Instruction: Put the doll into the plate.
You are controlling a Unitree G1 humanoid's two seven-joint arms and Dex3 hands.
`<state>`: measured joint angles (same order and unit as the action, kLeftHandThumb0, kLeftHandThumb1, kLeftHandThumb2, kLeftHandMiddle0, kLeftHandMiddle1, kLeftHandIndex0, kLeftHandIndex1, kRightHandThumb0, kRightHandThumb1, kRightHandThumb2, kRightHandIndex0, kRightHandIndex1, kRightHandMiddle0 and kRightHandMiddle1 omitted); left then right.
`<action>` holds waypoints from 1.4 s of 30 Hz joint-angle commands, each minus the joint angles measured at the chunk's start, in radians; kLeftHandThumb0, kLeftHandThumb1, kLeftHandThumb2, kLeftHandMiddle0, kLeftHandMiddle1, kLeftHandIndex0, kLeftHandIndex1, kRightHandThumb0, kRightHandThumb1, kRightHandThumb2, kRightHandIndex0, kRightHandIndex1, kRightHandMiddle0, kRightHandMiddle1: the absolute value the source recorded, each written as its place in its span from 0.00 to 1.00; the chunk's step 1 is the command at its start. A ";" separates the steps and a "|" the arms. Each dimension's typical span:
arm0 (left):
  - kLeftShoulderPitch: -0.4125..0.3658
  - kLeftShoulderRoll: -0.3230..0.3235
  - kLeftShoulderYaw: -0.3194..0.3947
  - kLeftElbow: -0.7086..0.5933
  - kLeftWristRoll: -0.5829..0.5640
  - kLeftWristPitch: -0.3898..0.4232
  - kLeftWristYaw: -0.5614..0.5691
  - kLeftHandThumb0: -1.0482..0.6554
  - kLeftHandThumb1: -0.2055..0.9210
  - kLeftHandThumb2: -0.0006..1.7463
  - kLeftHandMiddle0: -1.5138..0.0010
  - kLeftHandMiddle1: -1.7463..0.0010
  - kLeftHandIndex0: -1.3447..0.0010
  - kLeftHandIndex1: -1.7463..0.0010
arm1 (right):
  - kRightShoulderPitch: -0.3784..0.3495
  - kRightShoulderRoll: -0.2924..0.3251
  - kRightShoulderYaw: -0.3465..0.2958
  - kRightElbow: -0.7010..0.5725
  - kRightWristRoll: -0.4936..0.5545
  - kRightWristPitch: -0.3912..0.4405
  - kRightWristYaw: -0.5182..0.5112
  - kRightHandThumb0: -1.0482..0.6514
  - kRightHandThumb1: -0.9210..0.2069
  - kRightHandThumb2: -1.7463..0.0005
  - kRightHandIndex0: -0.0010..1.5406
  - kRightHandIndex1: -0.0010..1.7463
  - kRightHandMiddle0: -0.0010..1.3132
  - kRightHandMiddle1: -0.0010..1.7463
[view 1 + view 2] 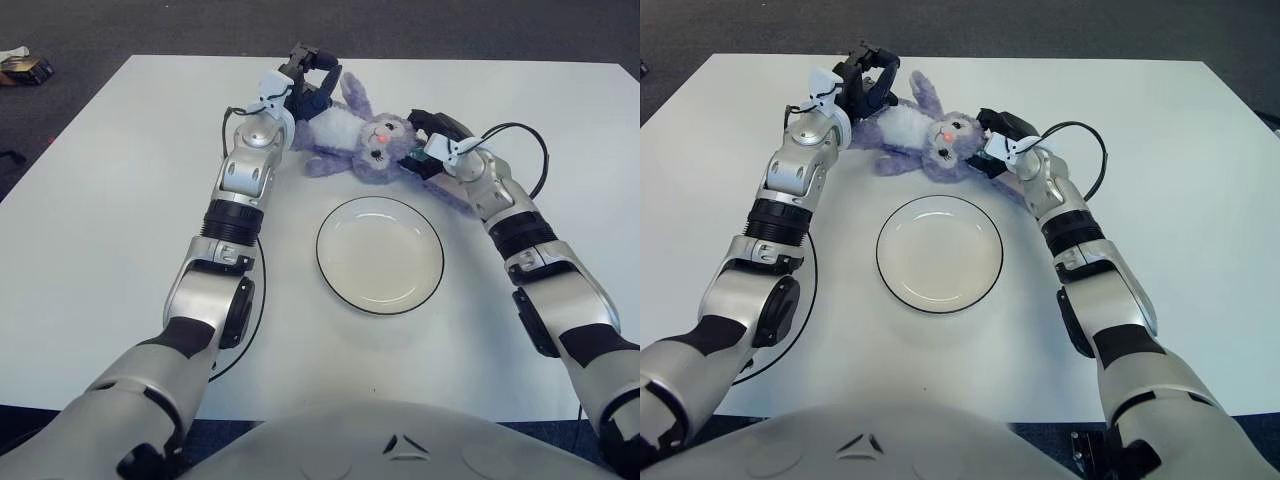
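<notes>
Silver arms w/ black joints, black cables, dark-fingered hands.
</notes>
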<state>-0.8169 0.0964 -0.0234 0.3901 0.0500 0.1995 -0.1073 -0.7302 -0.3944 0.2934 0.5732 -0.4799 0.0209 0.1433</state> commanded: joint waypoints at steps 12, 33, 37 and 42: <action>0.030 0.091 -0.105 0.095 0.222 -0.285 0.127 0.51 1.00 0.26 0.85 0.13 0.84 0.07 | 0.078 -0.077 -0.052 -0.122 0.010 -0.003 0.050 0.88 0.47 0.30 0.36 1.00 0.56 1.00; -0.166 0.246 -0.413 0.586 0.704 -0.770 0.514 0.19 1.00 0.03 0.84 0.94 0.81 0.72 | 0.111 -0.072 -0.087 -0.186 0.047 0.006 0.090 0.88 0.49 0.29 0.36 1.00 0.57 1.00; -0.214 0.279 -0.486 0.642 0.778 -0.820 0.517 0.14 0.99 0.01 0.88 0.99 0.78 0.86 | 0.117 -0.072 -0.095 -0.201 0.060 0.013 0.104 0.88 0.49 0.29 0.36 1.00 0.57 1.00; -0.246 0.292 -0.524 0.685 0.805 -0.861 0.510 0.08 1.00 0.01 0.90 1.00 0.78 0.91 | 0.122 -0.073 -0.102 -0.217 0.065 0.020 0.116 0.88 0.49 0.29 0.36 1.00 0.57 1.00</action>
<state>-1.0327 0.3754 -0.5200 1.0494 0.8330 -0.6382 0.4019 -0.6156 -0.4611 0.2035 0.3781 -0.4331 0.0348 0.2465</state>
